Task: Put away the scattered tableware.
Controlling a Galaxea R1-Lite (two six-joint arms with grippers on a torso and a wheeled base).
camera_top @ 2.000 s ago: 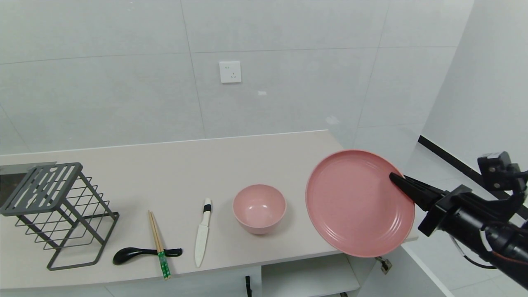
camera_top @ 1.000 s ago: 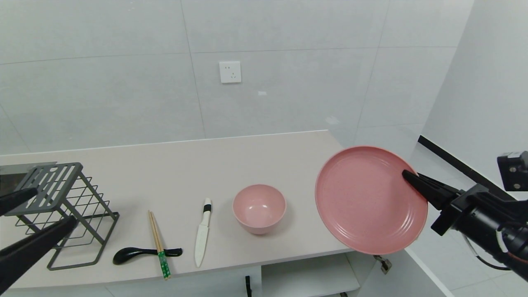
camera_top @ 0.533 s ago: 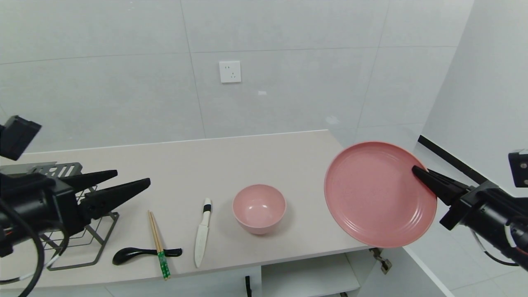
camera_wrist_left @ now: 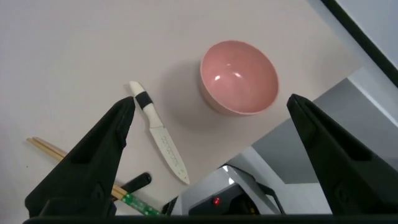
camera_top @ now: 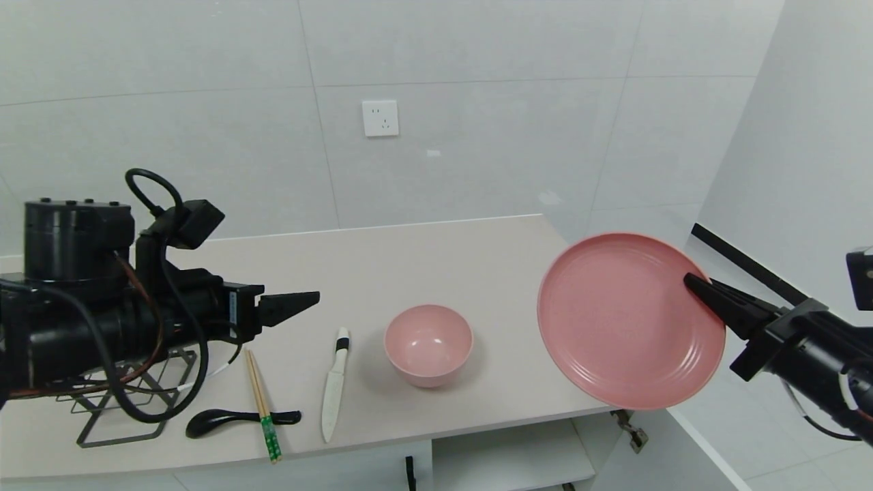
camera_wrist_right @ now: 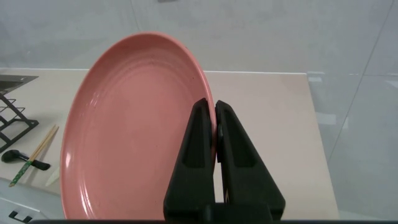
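Observation:
A pink plate hangs tilted in the air past the counter's right end, and my right gripper is shut on its right rim. On the counter lie a pink bowl, a white knife, wooden chopsticks and a black spoon. My left gripper hovers open above the counter, over the knife and to the left of the bowl, holding nothing.
A dark wire rack stands at the counter's left end, partly hidden behind my left arm. The pale counter ends well to the right of the bowl. An open shelf sits below its front edge. A tiled wall runs behind.
My left arm has come in from the left and swung over the rack toward the knife, gripper open. The right gripper has carried the plate a little to the right and up.

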